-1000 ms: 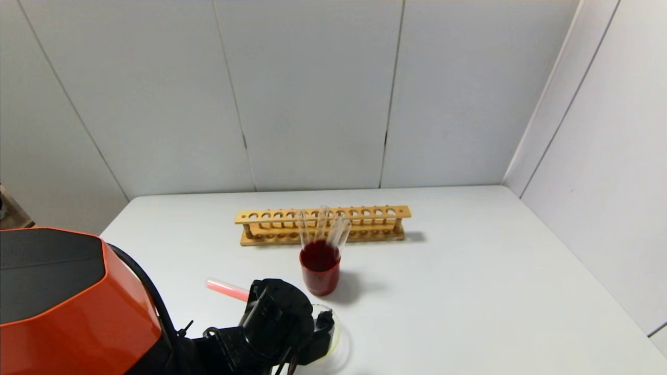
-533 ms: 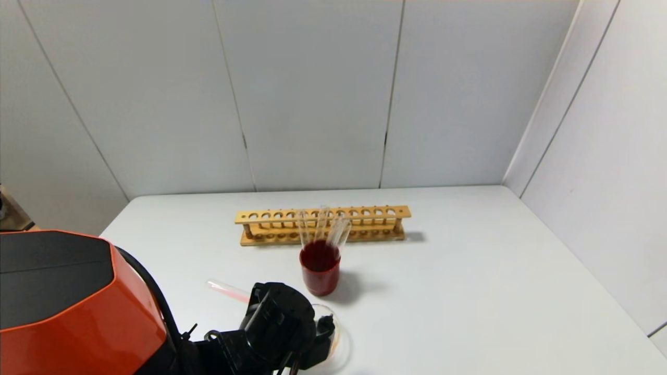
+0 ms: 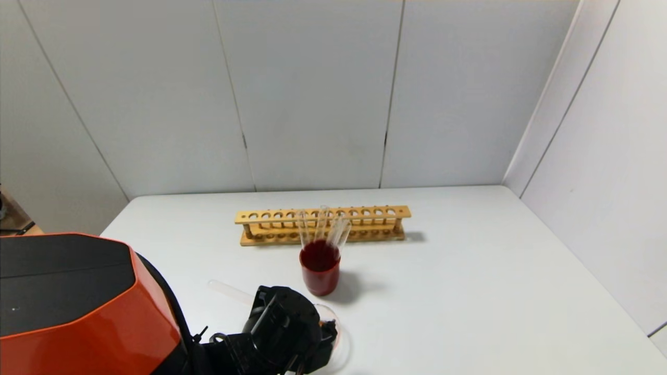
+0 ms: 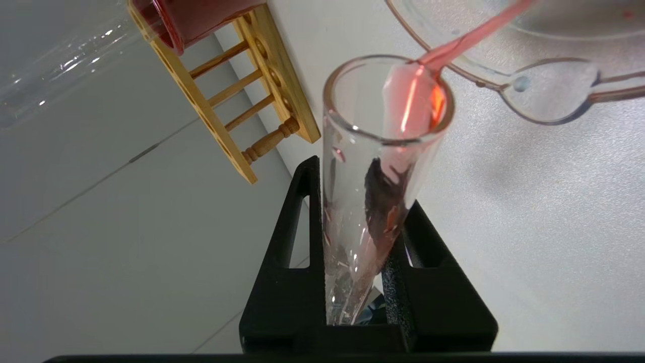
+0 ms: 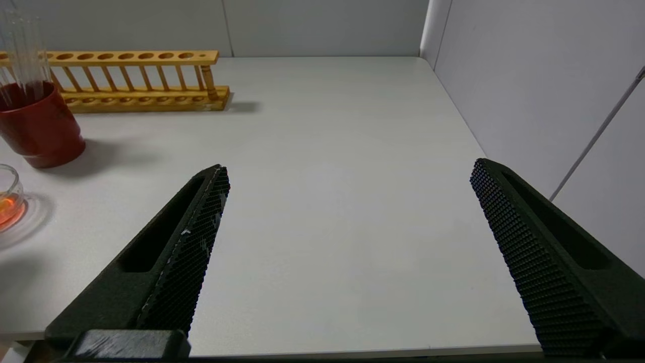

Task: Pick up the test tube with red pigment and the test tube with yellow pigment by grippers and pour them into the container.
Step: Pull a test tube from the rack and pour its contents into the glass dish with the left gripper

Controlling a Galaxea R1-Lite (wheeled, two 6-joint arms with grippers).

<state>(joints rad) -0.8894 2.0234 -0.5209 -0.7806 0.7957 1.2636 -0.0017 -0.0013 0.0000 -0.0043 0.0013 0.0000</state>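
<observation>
My left gripper is shut on the test tube with red pigment and holds it tipped low at the table's near left. A red stream runs from the tube's mouth over the rim of the container, a clear glass beaker. In the head view the tube's base end sticks out clear behind the wrist, which half hides the beaker. The right wrist view shows orange-red liquid in the beaker. My right gripper is open and empty over the near right of the table. No tube with yellow liquid shows.
A dark-red cup holding several clear tubes stands just behind the beaker. A wooden tube rack lies across the table behind the cup. White walls close the back and right sides.
The held tube's base end has gone from pink-red to clear as its liquid ran toward the mouth. The left arm has turned slightly, its gripper staying nearly in place.
</observation>
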